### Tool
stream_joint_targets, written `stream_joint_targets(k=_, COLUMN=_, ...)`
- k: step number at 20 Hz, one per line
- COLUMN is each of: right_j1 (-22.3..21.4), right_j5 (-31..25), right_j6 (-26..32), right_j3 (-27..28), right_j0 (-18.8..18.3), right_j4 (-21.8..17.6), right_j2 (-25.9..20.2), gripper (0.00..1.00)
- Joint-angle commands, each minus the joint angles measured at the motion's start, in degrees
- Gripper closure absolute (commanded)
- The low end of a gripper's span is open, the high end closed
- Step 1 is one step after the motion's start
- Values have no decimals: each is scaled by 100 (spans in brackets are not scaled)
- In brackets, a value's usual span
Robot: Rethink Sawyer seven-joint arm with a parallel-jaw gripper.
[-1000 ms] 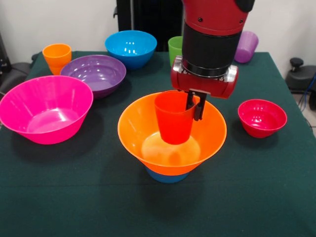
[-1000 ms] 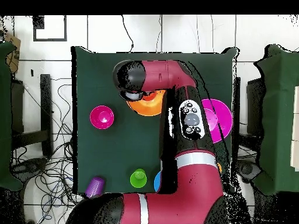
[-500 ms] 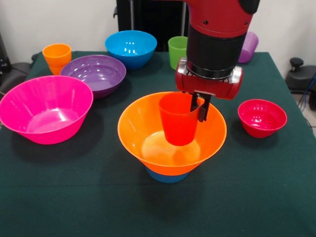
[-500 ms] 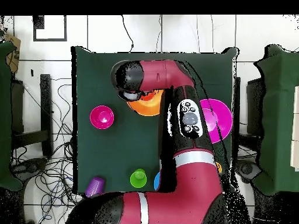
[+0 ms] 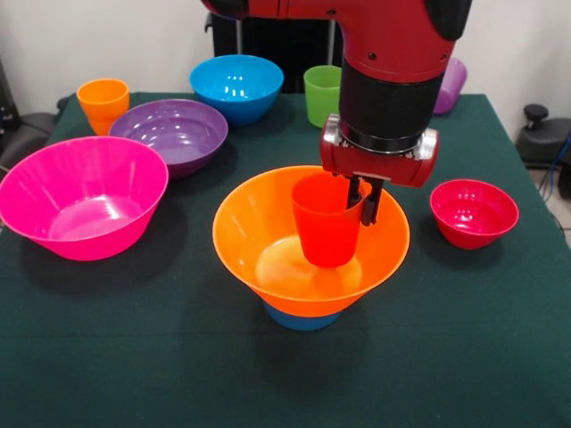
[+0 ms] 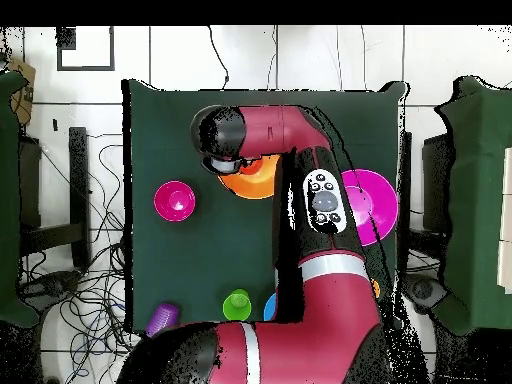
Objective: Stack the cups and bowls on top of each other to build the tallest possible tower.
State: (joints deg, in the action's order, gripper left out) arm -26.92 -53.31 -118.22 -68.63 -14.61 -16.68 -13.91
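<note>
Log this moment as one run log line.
phase: placing | gripper: shut on red-orange cup | cup: inside large orange bowl | bowl: on small light-blue bowl

In the front view the small light-blue bowl (image 5: 303, 317) shows only as a sliver under the large orange bowl (image 5: 259, 223); its rim and inside are hidden. The gripper (image 5: 359, 198) shows 2 dark tips at the red-orange cup (image 5: 326, 228), at the cup's 3 o'clock side; the far rim of the cup is covered by the wrist. The purple cup (image 5: 451, 82) is half hidden behind the arm. In the overhead view the arm covers most of the orange bowl (image 6: 255, 181), part of the large pink bowl (image 6: 372, 205), and all but an edge of the medium blue bowl (image 6: 269, 309); the cup inside cannot be made out there.
</note>
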Motion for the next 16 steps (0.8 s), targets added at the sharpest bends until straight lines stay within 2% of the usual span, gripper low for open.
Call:
stream_joint_targets(k=1, right_j1=161, right_j5=152, right_j6=1471, right_j3=-116, right_j0=-133, right_j4=-557, right_j2=-419, gripper=100)
stream_joint_targets(k=16, right_j1=128, right_j5=136, right_j6=1591, right_j3=-110, right_j0=-215, right_j4=-628, right_j2=-465, gripper=100)
